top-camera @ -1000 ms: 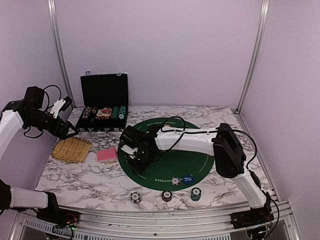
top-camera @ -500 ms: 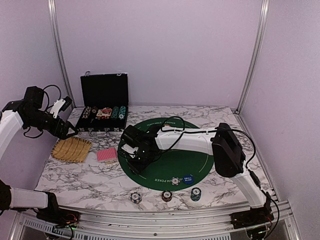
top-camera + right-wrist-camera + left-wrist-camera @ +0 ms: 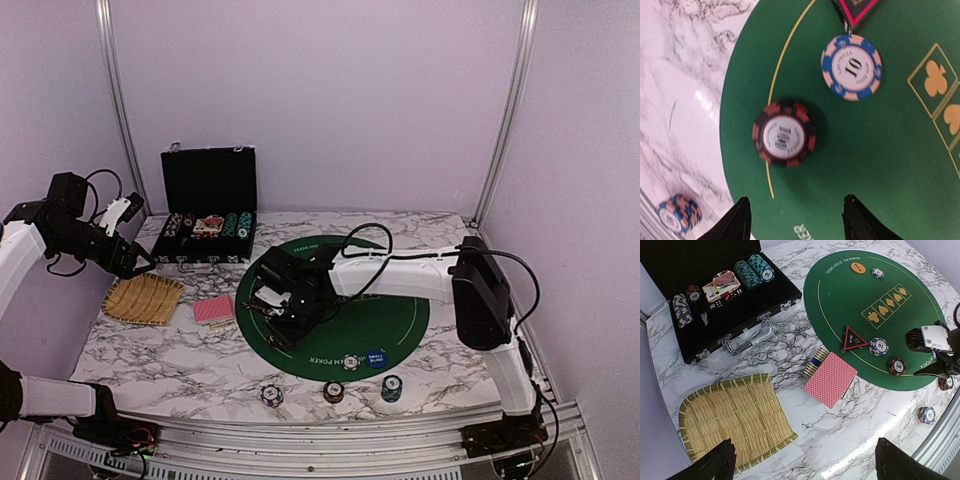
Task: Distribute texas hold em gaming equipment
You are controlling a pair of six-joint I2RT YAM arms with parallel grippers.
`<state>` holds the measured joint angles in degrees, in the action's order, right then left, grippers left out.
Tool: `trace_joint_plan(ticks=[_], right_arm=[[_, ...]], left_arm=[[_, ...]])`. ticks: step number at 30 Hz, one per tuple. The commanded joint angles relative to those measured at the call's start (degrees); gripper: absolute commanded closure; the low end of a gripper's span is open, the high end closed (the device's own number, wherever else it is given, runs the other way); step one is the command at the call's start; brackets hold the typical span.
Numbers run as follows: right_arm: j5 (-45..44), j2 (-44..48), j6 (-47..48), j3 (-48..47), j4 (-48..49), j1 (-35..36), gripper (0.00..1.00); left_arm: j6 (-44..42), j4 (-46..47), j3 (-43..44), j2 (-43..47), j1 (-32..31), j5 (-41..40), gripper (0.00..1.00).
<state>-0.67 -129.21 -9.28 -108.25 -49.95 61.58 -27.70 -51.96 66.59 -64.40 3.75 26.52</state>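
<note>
Poker chips lie spread over the marble table (image 3: 170, 355) and its round green mat (image 3: 395, 305). At the mat's left rim a red-and-black 100 chip (image 3: 784, 133) lies flat, with a blue-and-white 10 chip (image 3: 851, 67) near it and the dark red-edged triangle (image 3: 854, 338) just beside that 10 chip. The right gripper (image 3: 797, 225) hangs low over the mat close to the 100 chip, its two fingers spread apart with nothing between them. The left gripper (image 3: 805, 455) is held high over the table's left edge, jaws wide apart and empty, above the woven straw tray (image 3: 735, 420). The red-backed playing cards (image 3: 830, 379) rest on the marble between the tray and the mat, with a flat striped object touching their far side. An orange disc (image 3: 858, 267) and a single chip (image 3: 877, 273) sit near the mat's far rim. The blue "small blind" disc (image 3: 375, 357) and a white-faced chip (image 3: 350, 362) lie side by side at the mat's near rim, and three more chips (image 3: 334, 391) stand in a row on the marble along the table's near edge. An open black case (image 3: 715, 290) at the far left corner holds further chips in rows.
</note>
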Motion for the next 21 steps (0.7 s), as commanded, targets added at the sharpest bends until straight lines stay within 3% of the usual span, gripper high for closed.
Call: trace_joint_plan(ticks=[1, 10, 21], right_arm=[[-1.07, 10.99, -0.86, 8.21, 0.36, 0.56, 0.37], [-0.99, 22.03, -1.97, 24.59, -1.55, 5.17, 0.23], [3.1, 22.33, -3.3, 30.21, 1.7, 6.96, 0.19]], left_arm=[[-0.42, -1.28, 0.39, 0.97, -0.16, 0.63, 0.01], [-0.01, -1.38, 1.06, 0.15, -0.14, 1.28, 0.01], [0.2, -1.34, 1.35, 0.59, -0.14, 1.04, 0.01]])
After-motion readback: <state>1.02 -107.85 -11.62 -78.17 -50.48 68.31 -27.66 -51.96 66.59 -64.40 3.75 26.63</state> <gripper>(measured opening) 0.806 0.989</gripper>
